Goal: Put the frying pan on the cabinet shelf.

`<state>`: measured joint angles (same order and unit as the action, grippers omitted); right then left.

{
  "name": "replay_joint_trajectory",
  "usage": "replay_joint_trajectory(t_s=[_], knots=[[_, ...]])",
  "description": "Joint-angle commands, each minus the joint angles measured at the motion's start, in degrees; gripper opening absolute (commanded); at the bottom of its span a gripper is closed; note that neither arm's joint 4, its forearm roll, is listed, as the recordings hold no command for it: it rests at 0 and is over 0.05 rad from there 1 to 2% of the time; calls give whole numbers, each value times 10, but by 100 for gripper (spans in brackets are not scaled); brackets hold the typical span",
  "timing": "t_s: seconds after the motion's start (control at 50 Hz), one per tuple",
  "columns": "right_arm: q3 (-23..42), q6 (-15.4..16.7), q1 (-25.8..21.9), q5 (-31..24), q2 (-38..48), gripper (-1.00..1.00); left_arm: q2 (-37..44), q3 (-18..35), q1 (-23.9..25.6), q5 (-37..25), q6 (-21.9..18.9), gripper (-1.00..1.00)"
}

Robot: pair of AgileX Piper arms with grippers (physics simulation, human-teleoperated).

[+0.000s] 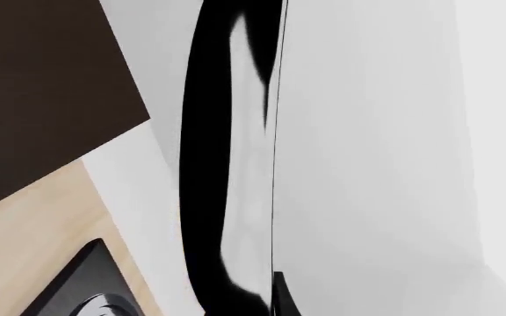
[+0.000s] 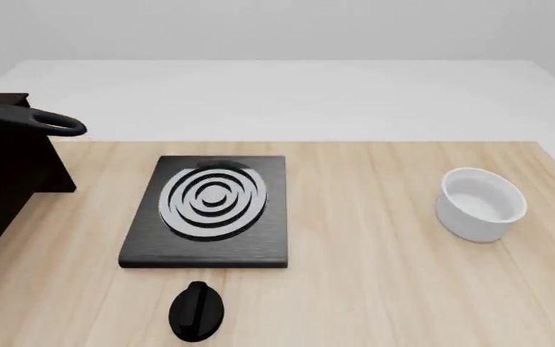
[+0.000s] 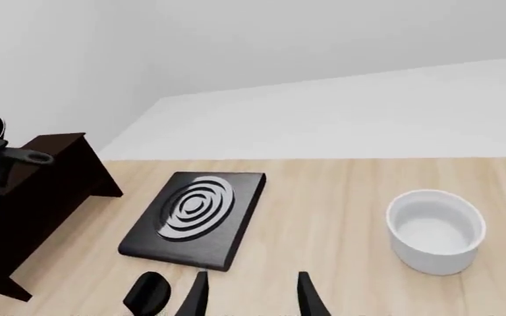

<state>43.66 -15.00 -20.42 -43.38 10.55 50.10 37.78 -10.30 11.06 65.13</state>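
The frying pan [image 1: 226, 164] fills the left wrist view edge-on, black and glossy, right in front of the camera. In the front view only its looped handle [image 2: 44, 122] shows, sticking out above the dark brown cabinet [image 2: 8, 181] at the far left. In the right wrist view the pan [image 3: 7, 155] hangs over the cabinet top [image 3: 51, 191] with the left arm dark behind it. My left gripper holds the pan; one finger [image 1: 281, 293] shows beside the rim. My right gripper [image 3: 251, 299] is open and empty, low over the table's near side.
A black square stove plate [image 2: 210, 210] with silver rings lies at mid-table, right of the cabinet. A black knob [image 2: 197, 311] lies in front of it. A white bowl [image 2: 480, 202] stands at the right. The table's far edge meets a pale floor.
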Motion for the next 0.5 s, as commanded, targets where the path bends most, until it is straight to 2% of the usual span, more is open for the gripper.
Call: replay_joint_trajectory(t_s=[0.02, 0.18, 0.22, 0.5], knots=[[-7, -5, 1, 2, -1, 100, 51, 19, -41, 55, 28, -100], [-4, -5, 1, 6, 4, 100, 79, 18, -52, 74, 30, -100], [-11, -6, 2, 4, -1, 100, 96, 7, -60, 95, 49, -100], [-14, -7, 2, 14, 2, 100, 126, 36, -79, 92, 45, -100]])
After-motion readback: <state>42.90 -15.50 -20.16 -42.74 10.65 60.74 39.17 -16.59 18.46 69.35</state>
